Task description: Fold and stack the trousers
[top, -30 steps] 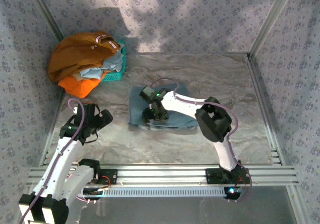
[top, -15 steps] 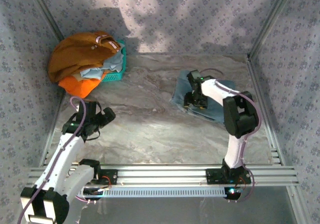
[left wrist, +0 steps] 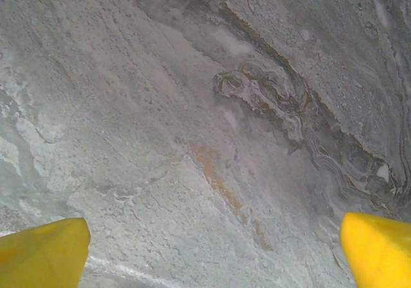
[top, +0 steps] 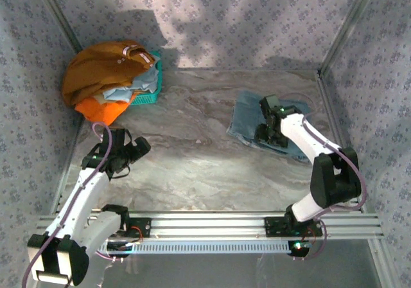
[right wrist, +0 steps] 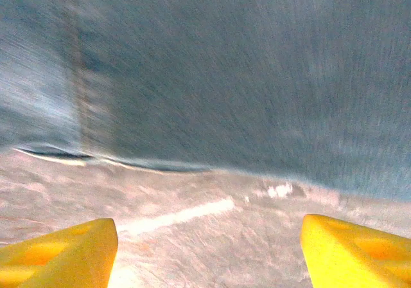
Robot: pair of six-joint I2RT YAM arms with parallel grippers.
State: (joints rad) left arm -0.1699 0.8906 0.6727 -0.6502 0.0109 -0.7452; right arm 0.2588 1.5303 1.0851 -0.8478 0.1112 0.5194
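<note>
- Since a second ago the folded trousers and the right gripper have shifted from mid-worktop to near its right edge. Top view: the bundle's long axis slants far-left to near-right, and the right arm is nearer by far.
- Left wrist: left gripper spread wide, empty, above bare worktop.
- Right wrist: right gripper released, nothing between the fingers; the trousers' folded edge lies just ahead of it.

a robot test cell in a lab is suggested: a marble-patterned tabletop is boxed in by flower-printed wall panels held in aluminium posts, and two white robot arms are bolted to a slotted aluminium rail along the near edge
</note>
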